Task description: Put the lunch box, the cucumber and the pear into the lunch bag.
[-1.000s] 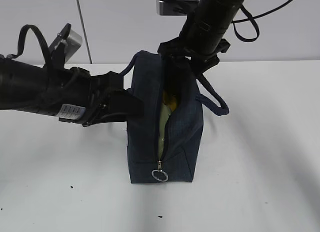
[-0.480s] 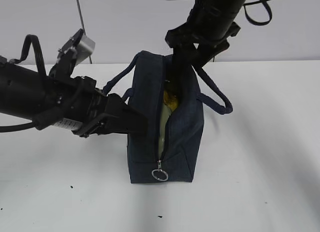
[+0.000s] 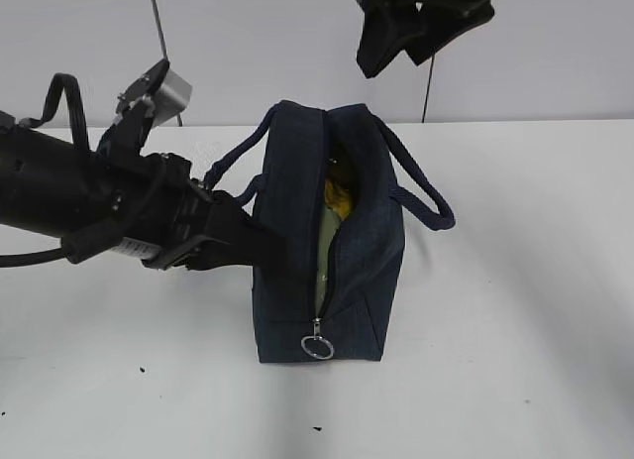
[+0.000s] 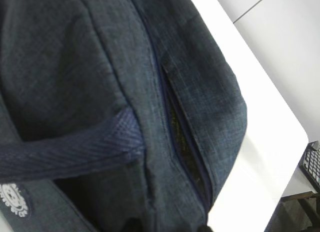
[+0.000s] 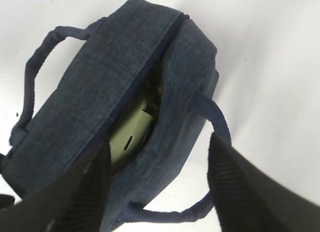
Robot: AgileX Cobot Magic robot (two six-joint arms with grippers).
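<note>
**Bag upright on counter, zipper gaping, right hand clear above**

We see the lunch bag (image 3: pixel 327 241) standing upright on the white counter (image 3: pixel 515 310), top zipper parted along most of its length, ring pull (image 3: pixel 318 347) hanging at the near end.

Contents visible through the gap: the pale green lunch box (image 5: pixel 129 134) sits inside, and a yellow patch we read as the pear (image 3: pixel 337 197) shows deeper in the opening. We cannot make out the cucumber in any view.

Left hand (image 3: pixel 260 241): pressed against the bag's left side wall, just below the left handle (image 3: pixel 230 162). Its fingertips are lost against the dark fabric, and the left wrist view shows only bag cloth, a handle strap and the zipper seam up close. We cannot tell whether it grips fabric or merely rests there, but the jaws are partly open and closing.

Right hand (image 5: pixel 160 192): above the bag's far end, well clear of it, near the top edge of the exterior view. Jaws stand wide apart, holding nothing; the bag opening lies directly below between the two fingers (image 5: pixel 75 192).
</note>
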